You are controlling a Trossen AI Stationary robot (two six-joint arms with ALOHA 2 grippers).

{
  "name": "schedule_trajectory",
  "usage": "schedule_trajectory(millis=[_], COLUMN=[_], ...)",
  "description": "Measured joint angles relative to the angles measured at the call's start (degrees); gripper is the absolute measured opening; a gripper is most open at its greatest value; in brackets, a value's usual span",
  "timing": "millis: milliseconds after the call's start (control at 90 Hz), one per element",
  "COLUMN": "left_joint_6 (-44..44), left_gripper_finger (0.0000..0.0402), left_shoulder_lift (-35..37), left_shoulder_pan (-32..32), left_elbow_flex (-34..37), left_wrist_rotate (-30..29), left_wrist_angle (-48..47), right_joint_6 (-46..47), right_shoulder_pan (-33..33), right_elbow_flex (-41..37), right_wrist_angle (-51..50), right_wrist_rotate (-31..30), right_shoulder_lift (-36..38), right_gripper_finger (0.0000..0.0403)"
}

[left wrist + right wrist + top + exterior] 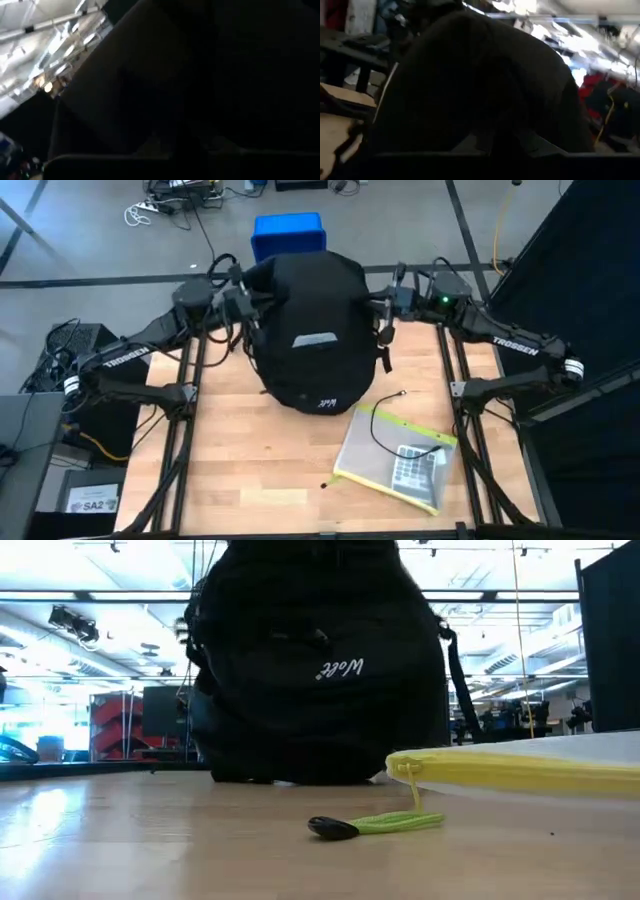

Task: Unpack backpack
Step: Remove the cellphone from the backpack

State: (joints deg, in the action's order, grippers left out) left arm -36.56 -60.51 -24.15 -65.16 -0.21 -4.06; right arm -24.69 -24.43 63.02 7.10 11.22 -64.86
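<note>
The backpack (312,330) sits at the far end of the table (250,470), pretty much centred, with the blue box (290,235) on the floor just past it. The left gripper (245,305) and right gripper (385,305) press in against its two sides; can't tell how wide either one is spread or whether they've got fabric. The near half has room, except for a clear yellow-edged pouch (395,460) on the right with a calculator (410,465) inside.

You have one backpack (312,340) on the table; one clear pouch (395,458) with yellow zip; one calculator (410,466) inside it; one blue box (289,232) behind; two arms.
</note>
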Motion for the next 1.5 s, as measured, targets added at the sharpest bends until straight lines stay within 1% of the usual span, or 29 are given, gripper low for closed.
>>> schedule_trajectory(millis=[67, 144, 244, 300, 333, 400, 467, 544, 644, 733, 856, 989, 1100, 1178, 1333, 1500], left_joint_6=[-0.4, 2.2, -1.0, 1.4, 2.3, 0.3, -1.9, -1.1, -2.3, -1.2, 0.5, 1.7, 5.0, 5.4, 5.8, 9.3], left_gripper_finger=[0.0, 0.0, 0.0, 0.0, 0.0, 0.0, 0.0, 0.0, 0.0, 0.0, 0.0, 0.0, 0.0, 0.0, 0.0, 0.0], left_shoulder_lift=[-0.4, -0.5, 0.0, -0.2, -0.3, 0.3, 0.6, 0.1, -0.4, -1.5, -2.1, -5.3, -7.5, -9.7, -11.9, -11.8], left_shoulder_pan=[-0.7, 0.1, 2.0, 1.7, 1.7, 3.7, 4.9, 3.7, 3.3, 0.8, -0.4, -5.1, -7.9, -9.4, -11.1, -14.5], left_elbow_flex=[0.0, -0.2, -0.7, -1.0, -1.3, -1.4, -1.3, -1.5, -1.2, -1.1, -1.1, -1.1, -1.0, -0.9, 4.5, 11.4], left_wrist_rotate=[-1.0, -2.4, -2.2, -3.4, -3.6, -4.6, -5.4, -5.9, -7.0, -8.4, -6.3, -5.7, -3.0, -1.5, -1.0, 2.8], left_wrist_angle=[-0.3, -1.3, -1.2, 0.0, -1.4, -6.5, -6.0, -3.1, -6.8, -7.3, -9.2, -11.6, -14.3, -15.0, -10.9, -5.7], right_joint_6=[0.0, 0.4, 0.4, 0.7, 1.1, 0.8, -0.5, -1.0, -0.9, 0.3, 1.7, 2.8, 5.2, 5.6, 6.7, 7.5], right_shoulder_pan=[-0.6, -0.5, 0.5, 0.1, 0.1, 1.8, 3.2, 3.2, 3.0, 1.3, 0.4, -2.0, -3.5, -4.6, -6.1, -8.0], right_elbow_flex=[0.0, 0.0, -0.1, 0.1, 0.1, -0.1, -0.1, 0.0, 0.0, -0.1, 0.0, 0.0, 0.0, 0.0, -0.1, -0.1], right_wrist_angle=[-0.7, -1.6, -1.0, -0.5, -1.1, -3.9, -3.7, -2.3, -5.4, -5.9, -7.4, -9.4, -10.8, -11.0, -11.5, -11.5], right_wrist_rotate=[-0.7, -1.8, -1.2, -1.8, -2.3, -3.4, -4.6, -5.7, -7.6, -9.0, -8.5, -9.0, -7.7, -7.2, -7.0, -6.5], right_shoulder_lift=[-0.1, -0.1, 0.4, 0.1, 0.2, 0.6, 0.6, 0.5, 0.3, -1.1, -1.9, -5.1, -8.2, -11.0, -16.9, -21.5], right_gripper_finger=[0.0, 0.0, 0.0, 0.0, 0.0, 0.0, 0.0, 0.0, 0.0, 0.0, 0.0, 0.0, 0.0, 0.0, 0.0, 0.0])
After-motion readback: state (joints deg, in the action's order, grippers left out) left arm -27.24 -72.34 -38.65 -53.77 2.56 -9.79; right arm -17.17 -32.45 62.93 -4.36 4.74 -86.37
